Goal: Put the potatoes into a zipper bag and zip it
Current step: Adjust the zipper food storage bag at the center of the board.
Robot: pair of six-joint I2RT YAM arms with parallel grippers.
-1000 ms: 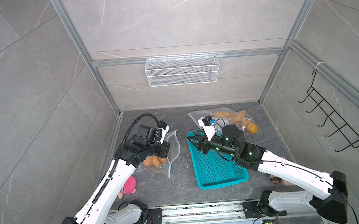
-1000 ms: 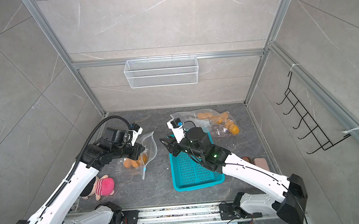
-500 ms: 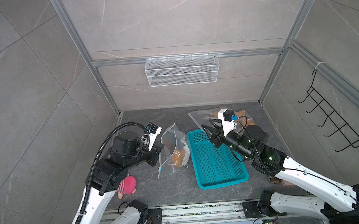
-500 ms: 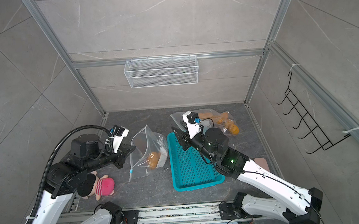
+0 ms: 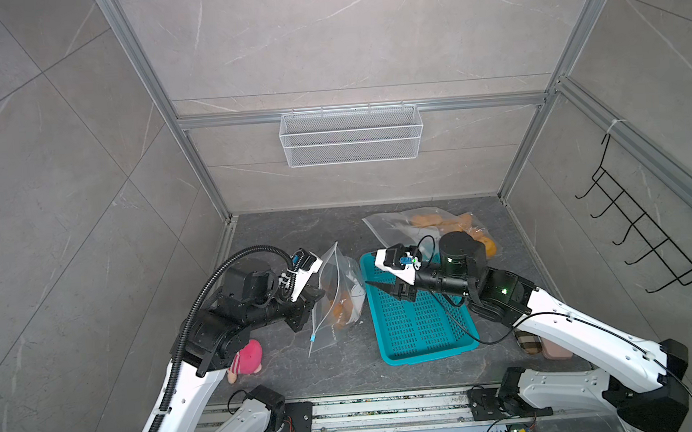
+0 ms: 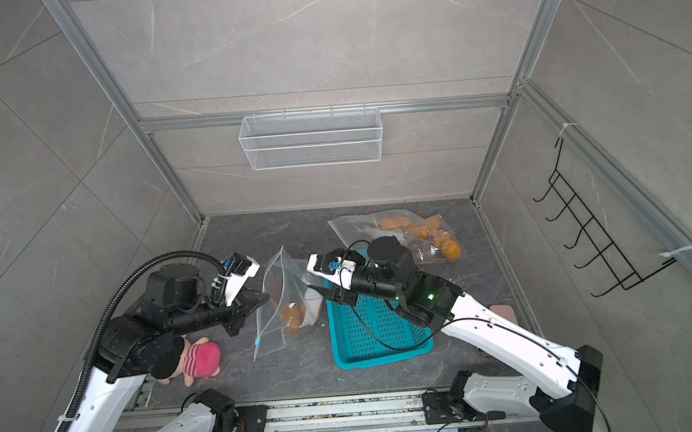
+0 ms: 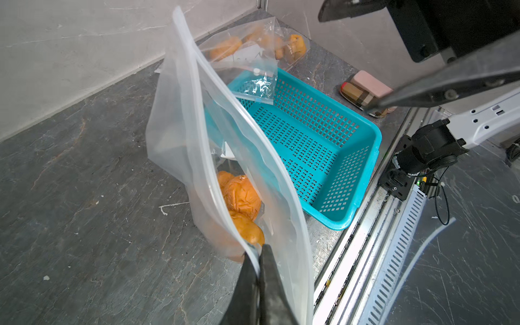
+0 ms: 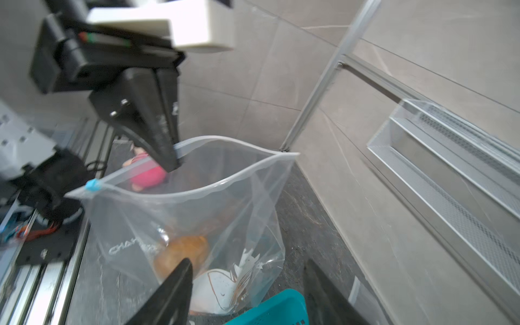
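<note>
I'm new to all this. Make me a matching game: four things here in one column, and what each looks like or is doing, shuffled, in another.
1. left hand
2. right hand
3. basket
4. plush toy

A. pink, lying down
B. open, holding nothing
C. holds no potatoes
D. pinching the zipper bag's rim

Pairs: 1-D, 2-B, 3-C, 4-A.

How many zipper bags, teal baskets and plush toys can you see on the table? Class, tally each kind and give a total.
Zipper bags: 2 (held bag, back bag)
Teal basket: 1
Plush toy: 1
Total: 4
</note>
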